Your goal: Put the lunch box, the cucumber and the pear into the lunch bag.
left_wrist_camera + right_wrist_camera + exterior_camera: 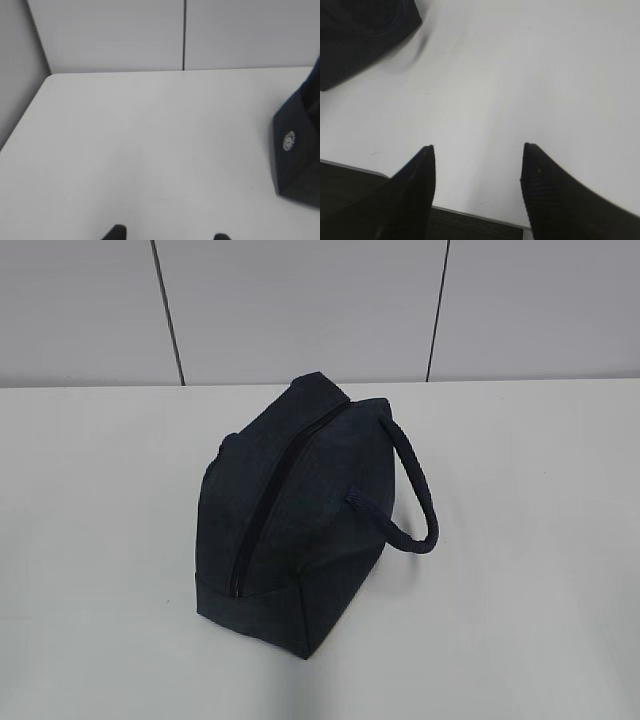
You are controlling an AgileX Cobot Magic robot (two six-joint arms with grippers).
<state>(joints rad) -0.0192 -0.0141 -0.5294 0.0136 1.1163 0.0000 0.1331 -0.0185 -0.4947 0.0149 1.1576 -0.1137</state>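
Left end effector [167, 236] is moving over bare tabletop [150, 150], jaws partly apart, holding nothing. The lunch bag [290, 530] sits mid-table, zipper shut, handle flopped right. Right end effector [477, 165] hangs open and empty near the table edge. Can't see the lunch box, cucumber or pear anywhere, so either they're already packed or it hasn't started; otherwise unzipping comes next.
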